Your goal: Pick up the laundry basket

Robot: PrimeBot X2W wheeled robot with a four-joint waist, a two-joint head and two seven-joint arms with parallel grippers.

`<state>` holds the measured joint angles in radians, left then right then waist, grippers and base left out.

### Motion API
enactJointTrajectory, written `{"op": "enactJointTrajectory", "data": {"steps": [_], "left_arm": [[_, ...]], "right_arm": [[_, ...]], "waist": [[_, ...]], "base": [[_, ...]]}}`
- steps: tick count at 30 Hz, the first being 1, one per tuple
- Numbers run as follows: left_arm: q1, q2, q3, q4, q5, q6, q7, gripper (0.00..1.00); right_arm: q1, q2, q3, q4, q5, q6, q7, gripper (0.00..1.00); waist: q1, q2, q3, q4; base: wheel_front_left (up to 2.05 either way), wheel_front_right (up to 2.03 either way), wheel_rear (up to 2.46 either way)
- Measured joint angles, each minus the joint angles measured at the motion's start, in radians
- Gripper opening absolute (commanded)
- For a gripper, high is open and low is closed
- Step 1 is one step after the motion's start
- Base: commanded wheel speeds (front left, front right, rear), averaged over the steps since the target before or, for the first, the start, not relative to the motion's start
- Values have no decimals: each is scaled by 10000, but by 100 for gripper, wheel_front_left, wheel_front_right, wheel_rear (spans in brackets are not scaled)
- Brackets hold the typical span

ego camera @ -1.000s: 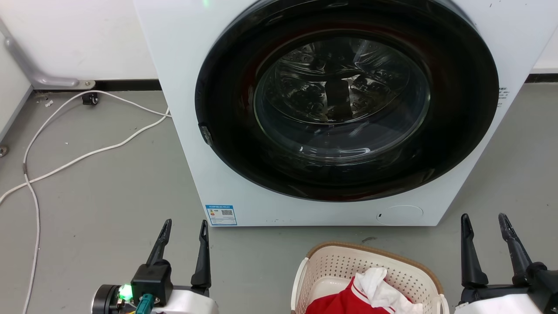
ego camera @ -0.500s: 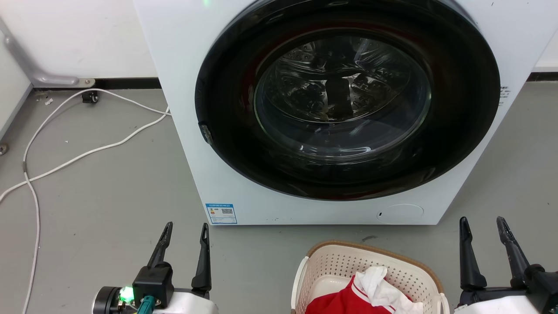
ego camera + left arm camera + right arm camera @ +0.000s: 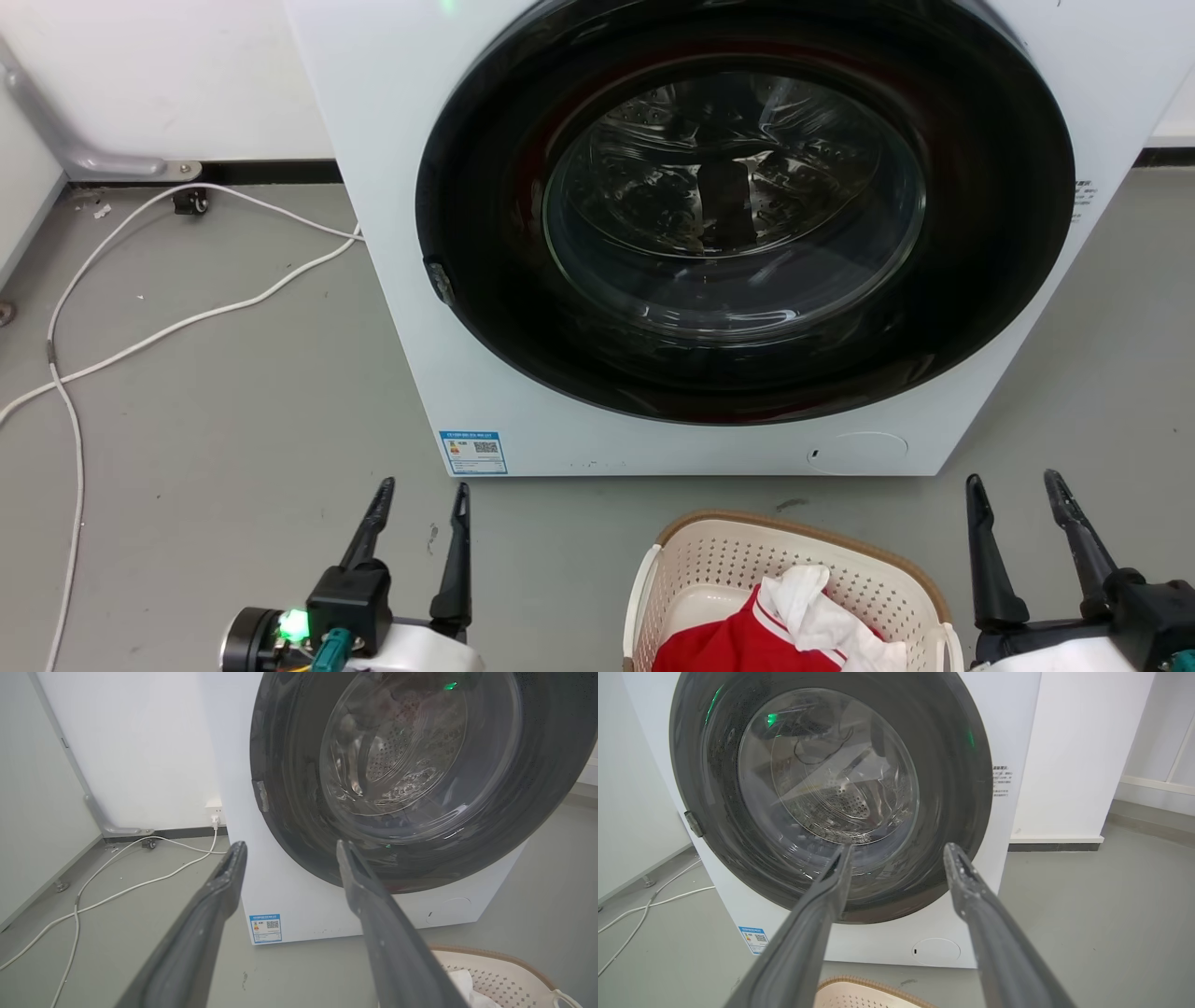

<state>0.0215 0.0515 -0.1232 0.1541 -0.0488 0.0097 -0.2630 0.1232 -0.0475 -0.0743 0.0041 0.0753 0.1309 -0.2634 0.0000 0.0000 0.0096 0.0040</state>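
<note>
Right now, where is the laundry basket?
In the head view, the laundry basket stands on the floor at the bottom edge, before the washing machine, nearer the right pincer than the left pincer.

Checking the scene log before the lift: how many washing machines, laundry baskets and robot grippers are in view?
washing machine: 1
laundry basket: 1
grippers: 2, the left gripper and the right gripper
Total: 4

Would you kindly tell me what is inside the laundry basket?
Inside the laundry basket lie a red garment with white trim and a white cloth. Whatever sits beneath them is covered, and the basket's near part is cut off.
</note>
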Motion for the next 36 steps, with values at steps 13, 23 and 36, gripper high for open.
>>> {"op": "enactJointTrajectory", "data": {"steps": [13,23,36], "left_arm": [[-1273,-10,-1352,1572,-25,-683,-2,100],[-2839,-10,-2224,3655,-132,-1068,0,100],[-5046,-8,-2995,5846,-123,-1300,0,100]], "right_arm": [[-570,-8,-1081,1289,-642,2,-2,100],[-1534,-10,-1718,3200,-1329,2,0,100],[-3474,-15,-2090,5425,-1956,2,-2,100]], "waist": [[0,0,710,-216],[0,0,1895,-404],[1,0,3968,-778]], "base": [[0,0,0],[0,0,0],[0,0,0]]}}
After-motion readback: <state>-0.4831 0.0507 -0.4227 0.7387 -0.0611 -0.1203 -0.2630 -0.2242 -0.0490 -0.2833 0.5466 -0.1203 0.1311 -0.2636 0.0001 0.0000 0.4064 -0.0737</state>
